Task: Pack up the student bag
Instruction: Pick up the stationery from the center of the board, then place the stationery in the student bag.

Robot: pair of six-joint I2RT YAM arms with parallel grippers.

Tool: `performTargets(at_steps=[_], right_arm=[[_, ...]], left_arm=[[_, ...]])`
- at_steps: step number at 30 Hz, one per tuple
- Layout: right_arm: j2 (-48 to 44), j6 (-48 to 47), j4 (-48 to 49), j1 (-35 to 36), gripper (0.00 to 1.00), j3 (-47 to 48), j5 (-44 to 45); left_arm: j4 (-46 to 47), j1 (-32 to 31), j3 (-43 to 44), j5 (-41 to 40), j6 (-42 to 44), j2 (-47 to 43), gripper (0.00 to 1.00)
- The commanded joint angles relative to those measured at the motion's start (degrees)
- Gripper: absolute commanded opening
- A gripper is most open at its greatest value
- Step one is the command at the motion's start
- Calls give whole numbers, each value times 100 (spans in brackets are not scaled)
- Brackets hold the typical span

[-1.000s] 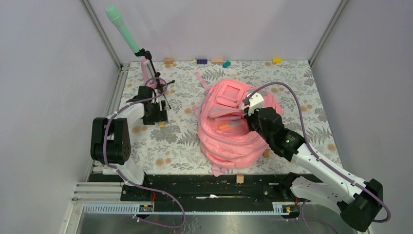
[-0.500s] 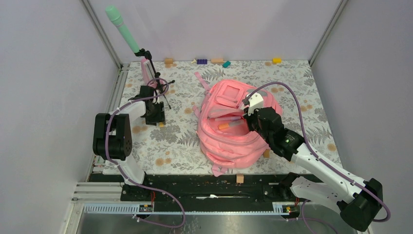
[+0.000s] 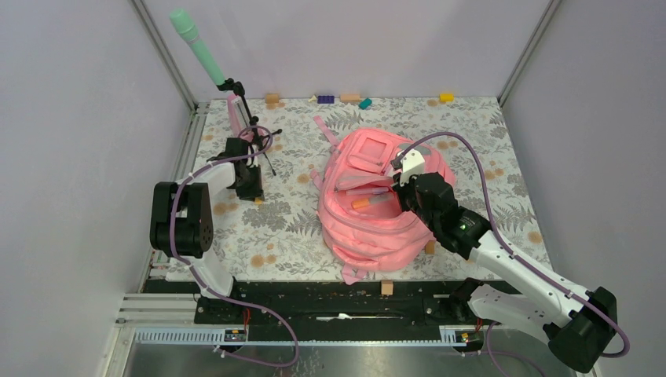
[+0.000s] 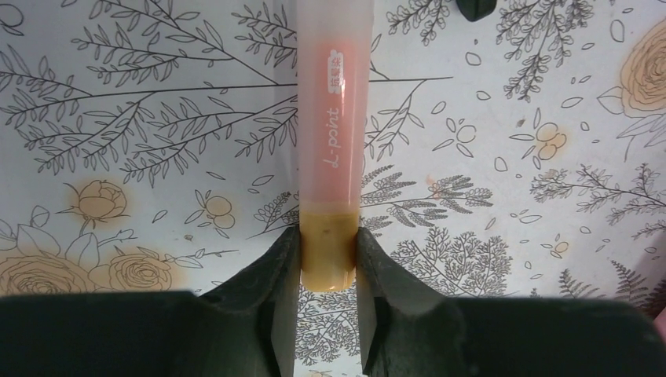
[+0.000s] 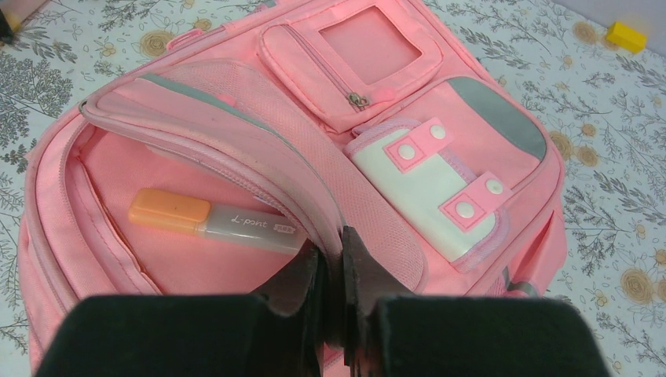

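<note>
The pink student bag (image 3: 369, 196) lies in the middle of the floral table, its main compartment open. My right gripper (image 3: 402, 192) is shut on the edge of the opening flap (image 5: 314, 188) and holds it up. An orange-capped highlighter (image 5: 212, 220) lies inside the compartment. At the left of the table my left gripper (image 3: 253, 188) is down at the surface. In the left wrist view its fingers (image 4: 283, 267) press both sides of the mustard-coloured end of a second, pink-bodied highlighter (image 4: 330, 118), which lies flat and points away from the gripper.
A green microphone (image 3: 196, 43) on a black stand rises just behind the left gripper, with a pink object (image 3: 236, 114) at its foot. Small coloured blocks (image 3: 325, 99) line the back edge. Wooden blocks (image 3: 386, 288) sit near the front edge and by the bag (image 3: 429, 247).
My left gripper has stayed in about the same place and its jaws have come together on the highlighter's end. The right gripper and the bag have not moved.
</note>
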Motion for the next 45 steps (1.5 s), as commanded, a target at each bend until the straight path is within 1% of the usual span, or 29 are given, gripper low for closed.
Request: performTargets(at_steps=[1, 4, 8, 12, 13, 16, 19, 21, 23, 25, 28, 32, 37, 39, 42, 45], right_arm=[[-11, -16, 602, 14, 0, 188, 317], [-4, -20, 604, 13, 0, 181, 326], [11, -34, 603, 14, 0, 183, 344], [40, -41, 602, 11, 0, 192, 350], [49, -69, 602, 11, 0, 202, 365], [16, -141, 594, 10, 0, 238, 448], [-13, -150, 589, 7, 0, 228, 463], [10, -118, 514, 6, 0, 283, 396], [60, -74, 413, 7, 0, 370, 359], [100, -43, 280, 6, 0, 479, 303], [102, 7, 83, 13, 0, 624, 250], [-7, 74, -14, 12, 0, 687, 212], [-54, 229, -255, 12, 0, 828, 132], [-80, 274, -307, 14, 0, 828, 82], [-170, 344, -307, 5, 0, 783, 64], [-192, 369, -347, 11, 0, 804, 8]], left_arm=[[152, 15, 170, 260, 18, -278, 0], [183, -4, 171, 301, 91, -550, 0], [221, -201, 113, 93, 276, -1020, 0], [13, -911, 150, -429, 597, -1444, 0], [-15, -1077, 129, -456, 676, -1580, 0], [-16, -1437, -19, -377, 750, -2071, 0], [231, -1741, -271, -12, 974, -2668, 0], [398, -2132, -407, 162, 1289, -3026, 0], [404, -2594, -485, 125, 1521, -3214, 0], [275, -3133, -482, 99, 1714, -3307, 0], [252, -3598, -526, 412, 1892, -3470, 0], [270, -3968, -571, 590, 1896, -3630, 0], [363, -4417, -646, 1273, 1956, -3729, 0], [240, -4603, -584, 1403, 1960, -3595, 0], [-136, -4826, -231, 1419, 1909, -3115, 0], [2, -4944, -83, 1492, 1907, -2820, 0]])
